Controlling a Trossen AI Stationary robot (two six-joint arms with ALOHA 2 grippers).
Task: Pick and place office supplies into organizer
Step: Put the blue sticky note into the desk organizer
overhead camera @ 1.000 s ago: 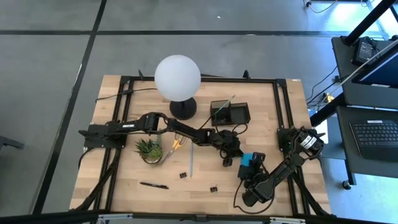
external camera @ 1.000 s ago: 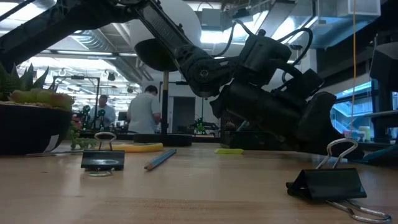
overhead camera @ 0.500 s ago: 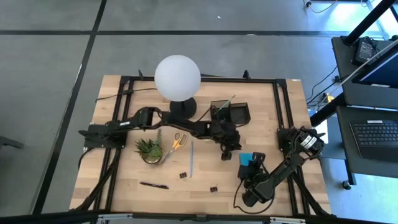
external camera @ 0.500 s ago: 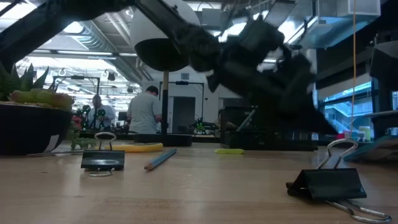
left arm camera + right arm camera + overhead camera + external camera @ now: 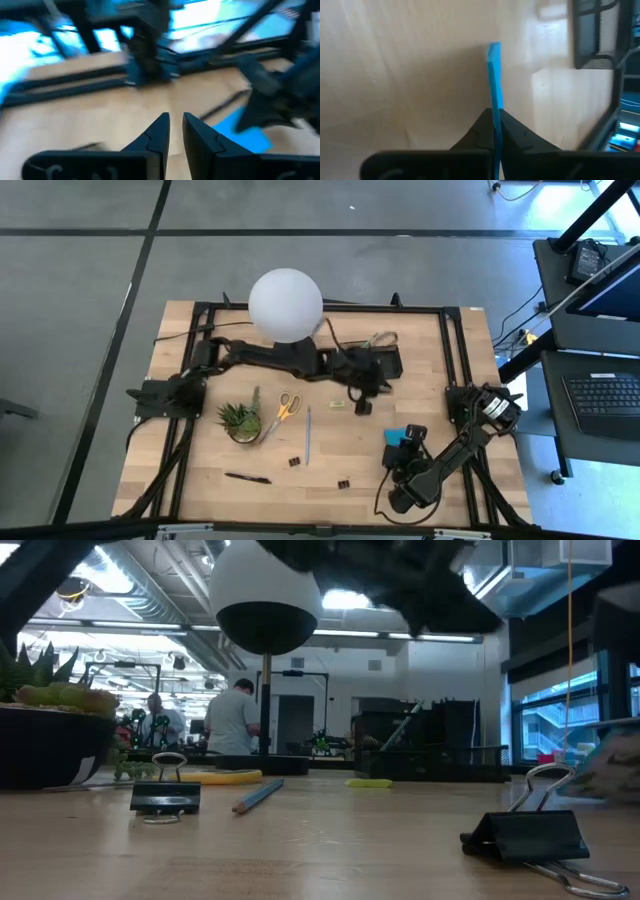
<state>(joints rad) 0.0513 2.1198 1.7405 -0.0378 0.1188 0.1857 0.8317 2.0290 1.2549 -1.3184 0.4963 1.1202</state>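
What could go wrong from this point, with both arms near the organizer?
1. The right claw pinches the blue sticky-note pad only by its thin edge, so it may slip or twist when carried.
2. The left arm stretches over the organizer, with the left claw just in front of it; bringing the pad in now risks a collision.
3. The white globe lamp stands beside the organizer and could be bumped.

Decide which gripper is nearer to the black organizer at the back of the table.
Left. The left gripper sits just in front of the organizer, while the right gripper, shut on the blue sticky-note pad, is farther toward the table's front.
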